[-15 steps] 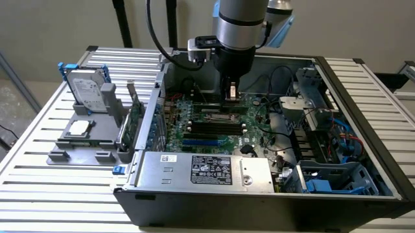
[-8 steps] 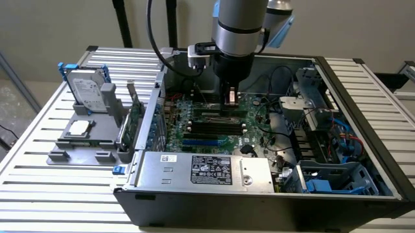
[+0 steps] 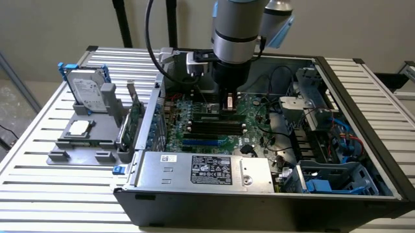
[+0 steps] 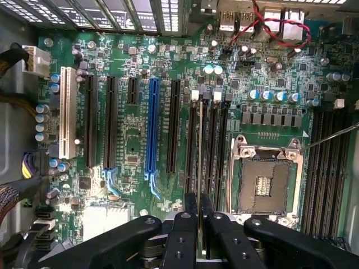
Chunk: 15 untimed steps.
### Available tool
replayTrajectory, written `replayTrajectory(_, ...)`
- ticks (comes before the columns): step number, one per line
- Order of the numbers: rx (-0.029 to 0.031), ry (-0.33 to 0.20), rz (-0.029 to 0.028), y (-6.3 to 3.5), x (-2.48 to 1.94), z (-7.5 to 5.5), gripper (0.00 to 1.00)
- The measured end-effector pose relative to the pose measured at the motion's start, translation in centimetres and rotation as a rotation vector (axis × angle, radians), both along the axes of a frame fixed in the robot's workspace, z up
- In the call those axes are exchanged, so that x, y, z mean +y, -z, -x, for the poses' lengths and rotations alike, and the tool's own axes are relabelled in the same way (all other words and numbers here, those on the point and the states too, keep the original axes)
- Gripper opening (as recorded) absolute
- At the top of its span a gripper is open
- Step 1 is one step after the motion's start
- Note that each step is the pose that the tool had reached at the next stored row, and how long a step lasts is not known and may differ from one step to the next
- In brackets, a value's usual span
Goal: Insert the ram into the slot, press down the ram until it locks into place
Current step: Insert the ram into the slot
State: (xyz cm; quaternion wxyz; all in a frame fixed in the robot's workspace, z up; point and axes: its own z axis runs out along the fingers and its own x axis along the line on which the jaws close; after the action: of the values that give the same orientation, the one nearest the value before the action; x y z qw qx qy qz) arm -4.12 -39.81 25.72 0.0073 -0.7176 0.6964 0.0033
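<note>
- The gripper (image 4: pixel 199 216) has its fingertips (image 4: pixel 189 203) drawn in narrow, pinching the ram (image 4: pixel 200 168) by its thin faces; so small a hold could let the stick pivot or slide up between the pads when it is pressed
- The ram appears edge-on in the wrist view, running along the slot (image 4: pixel 193 140); I cannot tell whether its lower edge has entered the socket or hangs just above it
- If the stick sits a little off the slot's line, the push could drive it onto the socket wall or into the neighbouring socket (image 4: pixel 212 145), which lies just beside it
- The white end clip (image 4: pixel 194 95) must be swung out; if either clip is closed, the ram may stop short and not lock
- The grip looks to be near one end of the stick, so, in my judgement, pressure could seat that end and leave the far end raised, with one clip latched
- A reversed notch would block it, and more force might flex the motherboard (image 4: pixel 134 129)
- The open processor socket (image 4: pixel 263 179) is near; a ram that slips free could fall onto its contacts
- In the exterior view the arm reaches down inside the computer case (image 3: pixel 363 97), with black cables (image 3: pixel 275 141) near, which a sideways correction might snag
</note>
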Motion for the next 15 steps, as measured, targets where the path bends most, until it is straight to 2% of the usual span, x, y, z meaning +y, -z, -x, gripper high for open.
replayTrajectory(2,-0.0068,0.005,0.0,0.33,-0.02,0.1,0.14)
replayTrajectory(5,-0.0209,0.01,0.0007,0.71,-0.02,0.3,0.14)
replayTrajectory(7,-0.0287,0.012,0.0042,0.89,-0.02,0.5,0.14)
replayTrajectory(10,-0.0298,0.012,0.0136,1.02,-0.02,0.6,0.14)
replayTrajectory(12,-0.03,0.012,0.0172,1.13,-0.02,0.6,0.14)
replayTrajectory(15,-0.0297,0.014,0.0273,1.29,0.04,0.6,0.14)
